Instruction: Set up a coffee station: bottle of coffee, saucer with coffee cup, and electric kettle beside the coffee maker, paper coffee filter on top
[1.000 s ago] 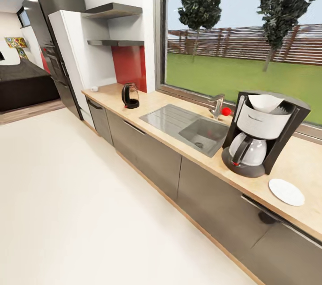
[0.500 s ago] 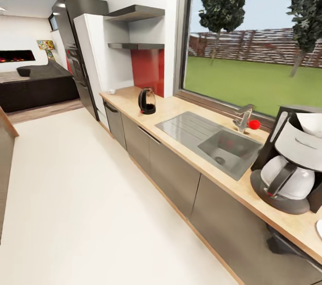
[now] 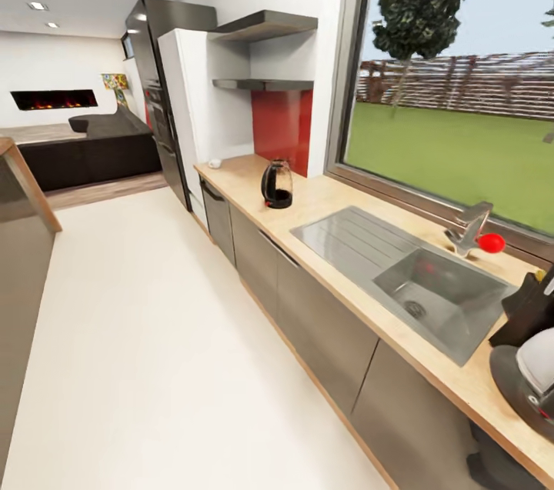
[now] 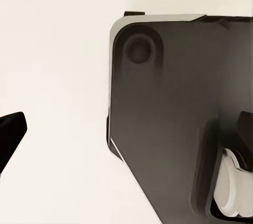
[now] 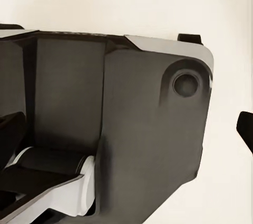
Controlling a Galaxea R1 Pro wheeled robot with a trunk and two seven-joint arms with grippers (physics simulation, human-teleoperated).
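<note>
Our head camera has swung left along the counter (image 3: 338, 298) over the last second. The coffee maker (image 3: 529, 367), in full sight a moment ago with the paper filter on top and the saucer beside it, now sits cut off at the right edge, and filter and saucer have slid out of frame. The things themselves have not moved; we are turning toward the far end. That suggests the next errand lies there: the kettle (image 3: 277, 185) stands on the counter just before the red wall panel, well apart from the coffee maker, with a small white object (image 3: 215, 163) — perhaps the cup, too small to tell — beyond it near the fridge. The shelves (image 3: 265, 82) above look bare from here, so we cannot place the coffee bottle.

The wrist cameras add what the head misses — the robot's dark base (image 4: 179, 124) over pale floor, with the arms hanging low. As for the grippers, we cannot tell whether their fingers are apart or together.
</note>
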